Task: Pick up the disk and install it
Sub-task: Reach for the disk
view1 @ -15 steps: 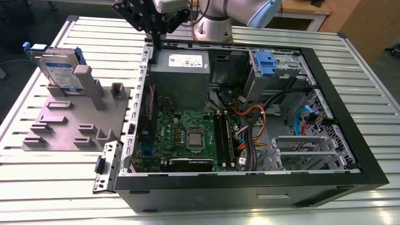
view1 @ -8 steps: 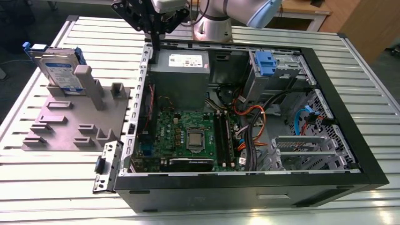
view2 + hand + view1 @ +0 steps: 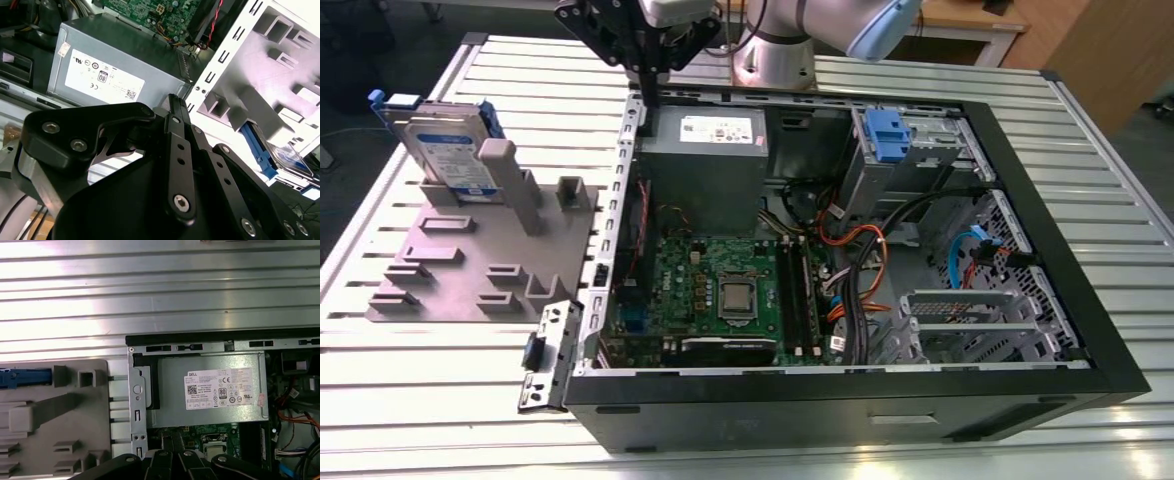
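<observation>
The disk (image 3: 447, 150) stands on edge in a slot of the grey holder (image 3: 467, 260) at the exterior view's left. It is silver with a white-and-blue label and a blue carrier frame. The first wrist view catches its blue frame (image 3: 25, 377), and the second wrist view shows one corner of the disk (image 3: 280, 155). My gripper (image 3: 644, 85) hangs over the back left corner of the open computer case (image 3: 1014, 200), well to the right of the disk. In the second wrist view my gripper (image 3: 172, 100) has its fingers pressed together and holds nothing.
Directly below the gripper lies the grey power supply (image 3: 707, 150) with its white sticker. A drive bay with a blue latch (image 3: 887, 135) sits at the case's back right. The motherboard (image 3: 720, 290) and loose cables (image 3: 854, 260) fill the case floor. The slatted metal table (image 3: 1094, 150) surrounds everything.
</observation>
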Robot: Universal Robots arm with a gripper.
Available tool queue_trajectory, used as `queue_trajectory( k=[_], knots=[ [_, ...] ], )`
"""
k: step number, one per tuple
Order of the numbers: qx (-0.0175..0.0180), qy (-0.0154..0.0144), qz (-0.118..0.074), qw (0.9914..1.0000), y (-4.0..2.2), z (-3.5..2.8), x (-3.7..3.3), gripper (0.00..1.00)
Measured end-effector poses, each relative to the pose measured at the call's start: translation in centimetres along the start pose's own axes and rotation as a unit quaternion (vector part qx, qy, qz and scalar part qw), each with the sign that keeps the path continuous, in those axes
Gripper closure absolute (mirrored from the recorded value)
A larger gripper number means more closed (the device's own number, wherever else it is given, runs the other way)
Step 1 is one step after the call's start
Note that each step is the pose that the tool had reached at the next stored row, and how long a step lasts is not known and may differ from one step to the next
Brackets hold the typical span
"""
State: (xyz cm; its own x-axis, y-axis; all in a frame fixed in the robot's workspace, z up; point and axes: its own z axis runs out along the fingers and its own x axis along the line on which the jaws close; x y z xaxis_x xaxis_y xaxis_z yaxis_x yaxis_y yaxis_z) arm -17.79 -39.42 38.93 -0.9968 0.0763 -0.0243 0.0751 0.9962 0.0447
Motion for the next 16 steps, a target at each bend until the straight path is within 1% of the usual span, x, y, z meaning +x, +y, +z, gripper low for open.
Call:
queue_trajectory(
  k=[6,16],
  knots=[
    [0.0000,0.0000,0.000,1.00000,0.09,0.02,0.32,0.89],
    [0.0000,0.0000,0.000,1.00000,0.00,0.00,1.60,0.89]
  ],
)
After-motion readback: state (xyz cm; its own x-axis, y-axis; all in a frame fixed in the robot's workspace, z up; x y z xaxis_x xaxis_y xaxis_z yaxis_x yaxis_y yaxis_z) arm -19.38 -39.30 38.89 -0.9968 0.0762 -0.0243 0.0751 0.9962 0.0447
